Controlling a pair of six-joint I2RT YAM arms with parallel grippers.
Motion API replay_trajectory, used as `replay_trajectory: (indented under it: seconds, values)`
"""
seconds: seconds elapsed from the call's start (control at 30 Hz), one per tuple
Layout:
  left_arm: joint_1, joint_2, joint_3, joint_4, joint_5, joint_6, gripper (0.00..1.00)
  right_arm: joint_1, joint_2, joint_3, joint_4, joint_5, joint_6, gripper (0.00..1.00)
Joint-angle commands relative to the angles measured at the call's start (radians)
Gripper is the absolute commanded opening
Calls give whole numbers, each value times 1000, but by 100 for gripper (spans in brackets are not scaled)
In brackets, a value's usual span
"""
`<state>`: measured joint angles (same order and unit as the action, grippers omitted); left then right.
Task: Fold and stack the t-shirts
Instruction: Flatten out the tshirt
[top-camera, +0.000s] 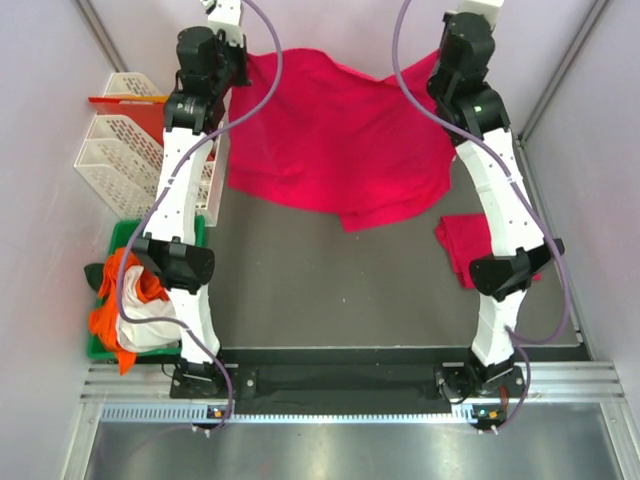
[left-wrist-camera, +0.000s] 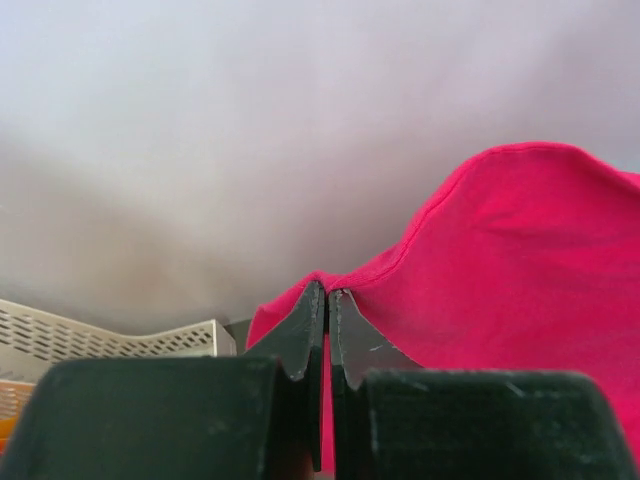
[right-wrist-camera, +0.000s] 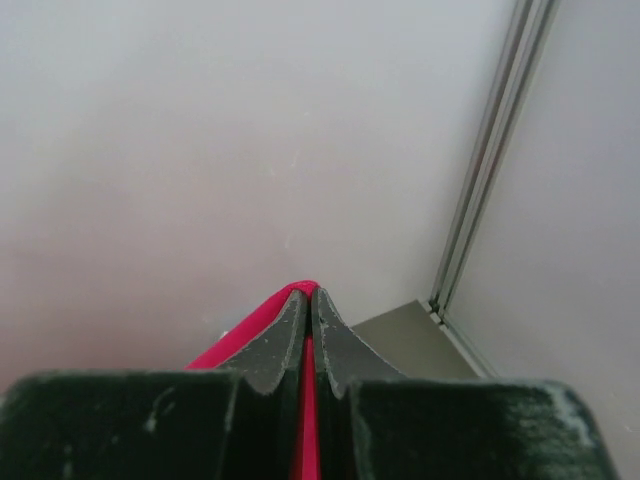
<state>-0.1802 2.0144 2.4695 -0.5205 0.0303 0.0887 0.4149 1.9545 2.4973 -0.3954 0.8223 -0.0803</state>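
Between the pressed-together fingers of the left gripper (left-wrist-camera: 327, 292), a hem of the crimson t-shirt (top-camera: 340, 140) was pinched, the cloth humping up just to the right of the tips. The right gripper (right-wrist-camera: 307, 290) likewise had its fingers clamped on a thin fold of the same garment. From both grips the shirt sagged back toward the arms' bases. It stretched crosswise from one gripper to the other, its long axis running left to right, and its loose lower edge trailed onto the table (top-camera: 330, 290) on the near side of the fingers. A second shirt (top-camera: 460, 240), bunched small, lay farther to the near side of the right gripper, close against that arm, the nearer of the two. White baskets (top-camera: 115, 150) stood to the left of the left fingers. Laying the garment flat would likely call for both grippers to descend together.
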Motion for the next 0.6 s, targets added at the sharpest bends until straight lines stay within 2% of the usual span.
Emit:
replay_trajectory:
  seconds: [0.0,0.1,0.13,0.2,0.23,0.3,0.33,0.37,0.43,0.5,0.57]
  values:
    - [2,-58,45,94,-21,5,0,30,-127,11,132,37,-79,0]
    - [7,-137,-88,117,-15,-18,0,50,-192,-139,159,67,-84,0]
    - [7,-164,-215,134,-6,-18,0,50,-234,-193,162,64,-67,0]
    - [8,-245,-329,155,5,-27,0,50,-279,-360,148,61,6,0]
    - [7,-303,-451,155,14,-36,0,65,-333,-426,145,63,43,0]
    - [7,-388,-596,175,37,-47,0,105,-406,-663,222,113,40,0]
    - [7,-495,-668,191,48,-53,0,163,-492,-743,269,135,12,0]
    - [7,-550,-802,203,62,-55,0,192,-529,-869,335,164,-4,0]
    - [5,-700,-881,185,100,-55,0,281,-617,-945,368,250,-33,0]
    - [5,-782,-943,128,121,-55,0,344,-688,-1018,403,347,-73,0]
    - [4,-893,-960,97,164,-56,0,458,-733,-1083,540,415,-198,0]
